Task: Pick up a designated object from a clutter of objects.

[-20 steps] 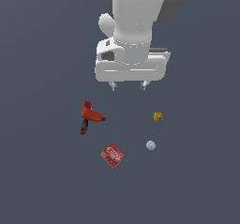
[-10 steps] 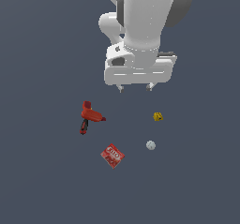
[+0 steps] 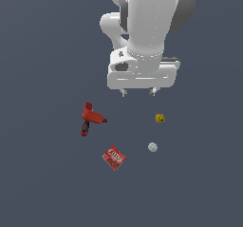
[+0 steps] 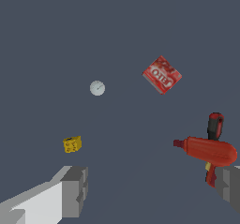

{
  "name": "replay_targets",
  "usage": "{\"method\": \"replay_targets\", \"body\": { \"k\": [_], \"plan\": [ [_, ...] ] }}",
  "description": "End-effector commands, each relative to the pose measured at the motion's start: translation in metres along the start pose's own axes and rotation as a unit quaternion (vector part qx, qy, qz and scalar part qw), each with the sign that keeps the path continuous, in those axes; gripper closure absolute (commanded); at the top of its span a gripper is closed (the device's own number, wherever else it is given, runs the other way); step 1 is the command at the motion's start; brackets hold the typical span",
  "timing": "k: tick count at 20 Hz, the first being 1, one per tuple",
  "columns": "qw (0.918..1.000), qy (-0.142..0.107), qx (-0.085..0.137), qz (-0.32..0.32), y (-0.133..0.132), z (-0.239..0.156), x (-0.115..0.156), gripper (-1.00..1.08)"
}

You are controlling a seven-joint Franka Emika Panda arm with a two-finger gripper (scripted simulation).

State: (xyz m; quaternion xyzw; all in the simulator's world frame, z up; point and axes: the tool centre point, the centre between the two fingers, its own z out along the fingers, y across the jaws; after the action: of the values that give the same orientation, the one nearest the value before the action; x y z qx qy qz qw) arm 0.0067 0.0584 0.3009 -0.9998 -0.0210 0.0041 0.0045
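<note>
On the desk (image 3: pixel 42 183) — white ball (image 3: pixel 152 147) between yellow cube (image 3: pixel 160 118) and red packet (image 3: pixel 114 157); drill (image 3: pixel 90 118) apart. Hand (image 3: pixel 138 92) above — fingers spread wide, holding nothing.

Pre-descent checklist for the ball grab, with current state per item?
1. Tool open: ok, fingers spread wide in the wrist view.
2. Tool empty: ok, nothing between the fingers.
3. Ball visible in both views: ok.
4. Space around ball: ok, cube and packet lie apart from it; drill further off.
5. Tool over ball: not ok, in the wrist view the ball lies well off the gap between the fingers.
6. Height above the floor: cannot tell.
</note>
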Motion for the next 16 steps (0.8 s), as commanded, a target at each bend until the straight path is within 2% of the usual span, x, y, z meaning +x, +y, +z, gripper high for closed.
{"method": "replay_targets", "body": {
  "k": [1, 8, 16],
  "plan": [
    [1.0, 0.0, 0.0, 0.009, -0.003, 0.007, 0.005, -0.92],
    [0.9987, 0.0, 0.001, 0.052, -0.016, 0.039, 0.028, -0.92],
    [0.992, 0.001, 0.0, 0.127, -0.04, 0.103, 0.06, -0.92]
  ]
}}
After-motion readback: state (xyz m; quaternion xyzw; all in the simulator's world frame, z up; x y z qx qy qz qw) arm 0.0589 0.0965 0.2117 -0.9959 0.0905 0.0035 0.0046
